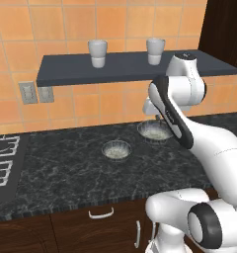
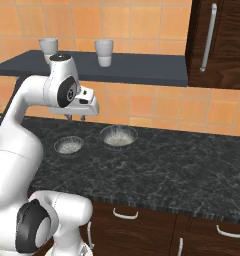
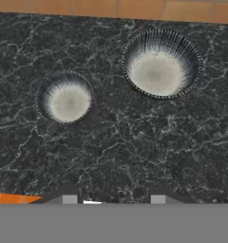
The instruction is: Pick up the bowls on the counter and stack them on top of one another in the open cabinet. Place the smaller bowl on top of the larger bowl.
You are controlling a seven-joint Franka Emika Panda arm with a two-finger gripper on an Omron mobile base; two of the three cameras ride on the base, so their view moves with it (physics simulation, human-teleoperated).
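In the left base view two bowls sit on the black, white-veined worktop. The smaller bowl is shallow, dark-marbled outside and pale-speckled inside. The larger bowl matches it but is wider and deeper, and part of it is hidden by the arm. Above, the open cabinet is a flat slate-blue shelf carrying two white cups, upright and well apart. Two wall sockets show under its left end, and a stove grate lies at the left edge of the worktop.

In the right base view the end effector hangs from the white hand, above the worktop. The smaller bowl lies just below it and the larger bowl below and to its right. The fingers look empty, though at this size I cannot tell how far apart they stand. Two cups stand on the shelf above.

In the hand view both bowls lie ahead of the end effector, apart from each other: the smaller one ahead left, the larger farther ahead right. Both show dark, finely striped rims around pale centres. The fingertips stand apart with nothing between them, grasping nothing.
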